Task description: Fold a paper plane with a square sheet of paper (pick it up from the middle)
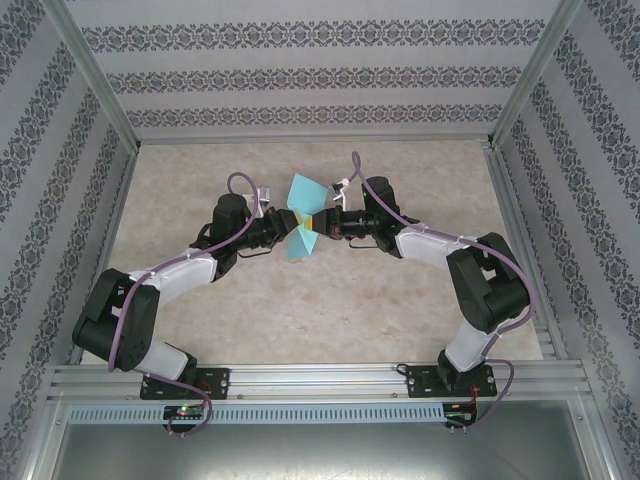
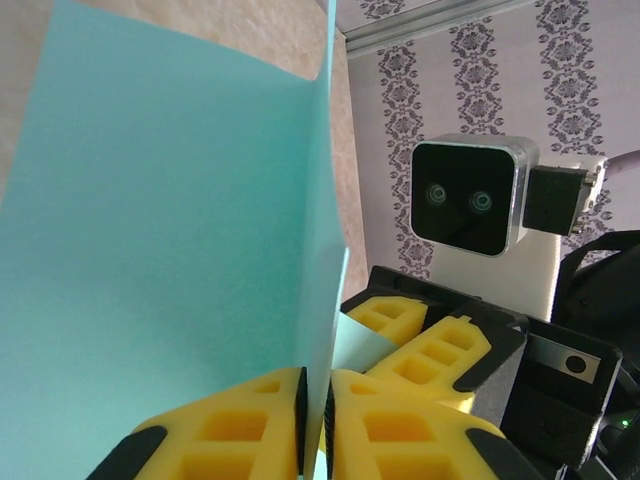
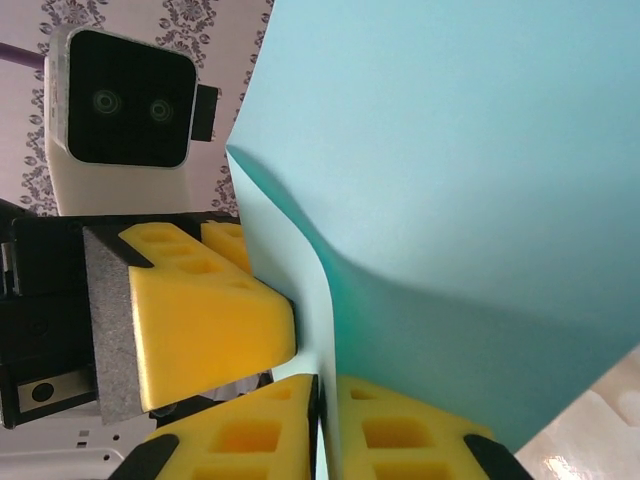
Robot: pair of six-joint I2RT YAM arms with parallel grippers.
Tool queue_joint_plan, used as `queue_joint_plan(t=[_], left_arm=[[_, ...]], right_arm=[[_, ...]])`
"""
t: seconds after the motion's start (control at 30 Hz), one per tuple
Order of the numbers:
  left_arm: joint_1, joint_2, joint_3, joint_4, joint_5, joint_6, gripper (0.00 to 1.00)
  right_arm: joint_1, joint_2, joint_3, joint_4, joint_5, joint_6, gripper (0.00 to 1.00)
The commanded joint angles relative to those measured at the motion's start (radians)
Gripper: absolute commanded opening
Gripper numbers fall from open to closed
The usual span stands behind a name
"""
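A: Jaws of the left gripper (image 2: 318, 405): yellow pads slightly apart, teal sheet (image 2: 170, 250) in the seam betw. them. Small gap.
B: And the right gripper (image 3: 320, 405)?
A: Same. Pads slightly apart, sheet edge runs down into the seam. Both slightly open around the paper.
B: Where does the sheet sit, top view?
A: Over the middle of the table (image 1: 300, 330), a bit toward the far side, betw. the two grippers, which meet nose to nose. Pinched at its waist, so it fans both ways: one triangle to the far side, one to the near side. Bow-tie outline.
B: Flat?
A: No. Left wrist view: sharp upright crease, one panel facing the cam. Right wrist view: curved buckle next to the pinch.
B: Touching the table?
A: No.
B: Other notes?
A: Right wrist view has the left arm's fingers (image 3: 210, 310) just beside the pinch. Left wrist view has the right arm's wrist cam (image 2: 470, 195) close behind.
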Motion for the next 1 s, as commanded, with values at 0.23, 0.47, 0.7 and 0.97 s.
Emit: queue_joint_plan(t=[0.23, 0.47, 0.7, 0.97], left_arm=[[-0.009, 0.004, 0.038, -0.05, -0.003, 0.053, 0.1], [-0.009, 0.013, 0.041, -0.022, -0.014, 0.028, 0.09], [-0.008, 0.023, 0.029, 0.034, -0.021, -0.03, 0.09], [-0.009, 0.036, 0.019, 0.06, -0.027, -0.043, 0.09]], right_arm=[[-0.038, -0.05, -0.047, -0.005, 0.021, -0.033, 0.3], [-0.036, -0.097, -0.122, 0.025, 0.049, -0.016, 0.53], [-0.012, -0.062, -0.181, 0.196, 0.058, 0.115, 0.65], [0.017, -0.032, -0.198, 0.371, 0.042, 0.241, 0.63]])
